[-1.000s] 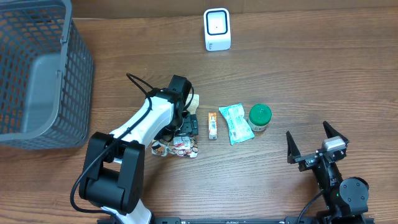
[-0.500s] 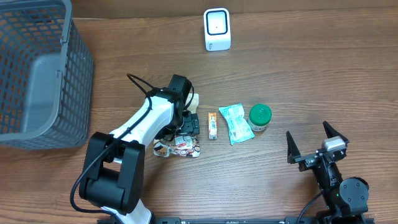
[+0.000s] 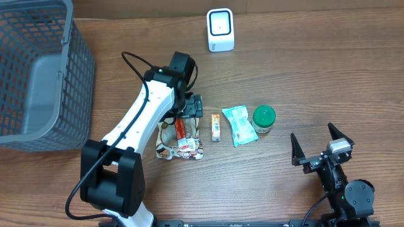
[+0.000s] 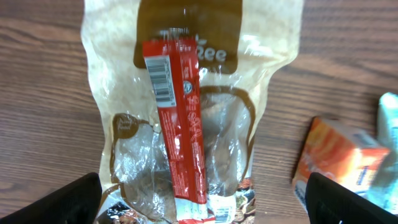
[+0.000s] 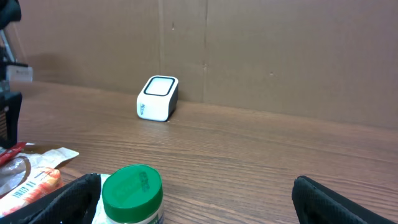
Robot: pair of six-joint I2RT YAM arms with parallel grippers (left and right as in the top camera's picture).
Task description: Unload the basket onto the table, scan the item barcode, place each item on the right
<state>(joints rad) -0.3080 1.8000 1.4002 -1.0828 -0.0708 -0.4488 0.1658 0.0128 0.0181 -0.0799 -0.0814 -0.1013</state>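
**Right gripper** [image 3: 312,140]: lower right of the overhead frame, well above the table, jaws spread wide, holding nothing.

**Left arm**: rises from the bottom edge left of centre and reaches up to mid-frame, wrist bent downward. **Left gripper** [image 3: 190,112]: points straight down above the bag, jaws wide apart and empty.

**Red stick packet** [image 4: 180,124]: centre of the left wrist frame, flat on a clear brown-printed bag [image 4: 124,93], barcode face-up at its upper end.

**Orange box** [image 3: 216,127], **teal pouch** [image 3: 240,125], **green-lidded jar** [image 3: 264,118]: in a row right of the bag, close together at mid-frame.

**Table** [image 3: 315,63]: brown wood grain.

**Grey basket** [image 3: 38,69]: upper left corner.

**White scanner** [image 3: 220,29]: top centre, upright, well apart from the packet.

**Wall** [image 5: 280,50]: plain brown panels behind the scanner, filling the upper part of the right wrist frame.
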